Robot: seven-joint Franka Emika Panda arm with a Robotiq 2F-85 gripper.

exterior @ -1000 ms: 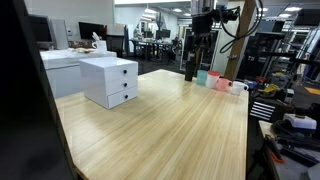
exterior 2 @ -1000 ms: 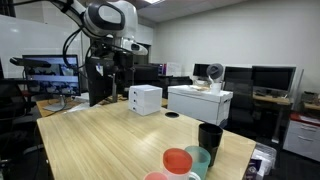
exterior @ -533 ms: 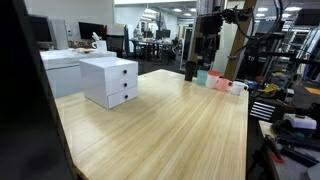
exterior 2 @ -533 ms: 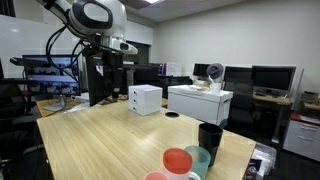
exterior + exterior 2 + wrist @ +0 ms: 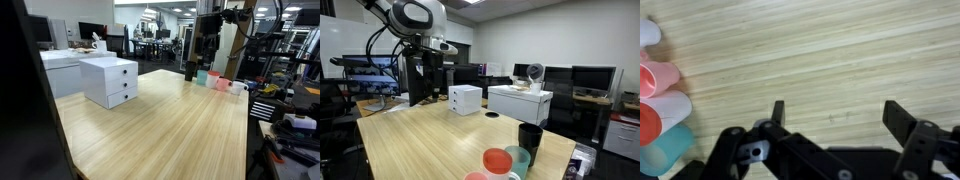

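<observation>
My gripper (image 5: pixel 840 115) hangs open over bare wooden tabletop (image 5: pixel 840 50), with nothing between its two black fingers (image 5: pixel 778 112). A row of cups lies to its left in the wrist view: a pink cup (image 5: pixel 655 78), a white cup with a red inside (image 5: pixel 660 115) and a teal cup (image 5: pixel 665 150). In an exterior view the gripper (image 5: pixel 207 58) hovers above the far table end near the teal cup (image 5: pixel 203 77), the pink cup (image 5: pixel 214 79) and a black cup (image 5: pixel 190 70). The black cup (image 5: pixel 530 137) stands upright in an exterior view.
A white three-drawer unit (image 5: pixel 110 80) stands on the table and appears again as the drawer unit (image 5: pixel 466 98). A larger white cabinet (image 5: pixel 520 103) stands beside the table. Desks, monitors and shelving surround the table. The table's edge (image 5: pixel 250 120) borders a cluttered shelf.
The arm shifted sideways a little above the cups between one second and half a second ago. It has stayed still since, jaws open throughout.
</observation>
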